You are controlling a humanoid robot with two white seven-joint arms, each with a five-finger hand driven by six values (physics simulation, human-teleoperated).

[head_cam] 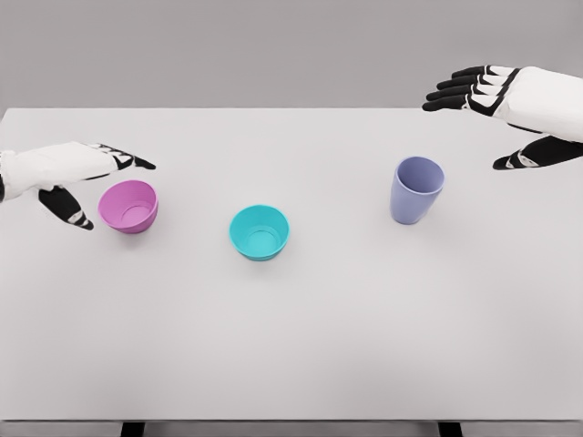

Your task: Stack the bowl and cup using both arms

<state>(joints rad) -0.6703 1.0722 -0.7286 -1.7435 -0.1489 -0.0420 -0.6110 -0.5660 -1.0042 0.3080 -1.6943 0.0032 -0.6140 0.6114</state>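
A pink bowl (128, 206) sits upright at the left of the white table (291, 337). My left hand (96, 187) is right beside it on its left, fingers spread, thumb below and fingers above the rim, holding nothing. A teal bowl (260, 231) stands near the table's middle. A lavender cup (416, 189) stands upright to the right. My right hand (496, 123) hovers to the upper right of the cup, apart from it, open with fingers stretched toward the left.
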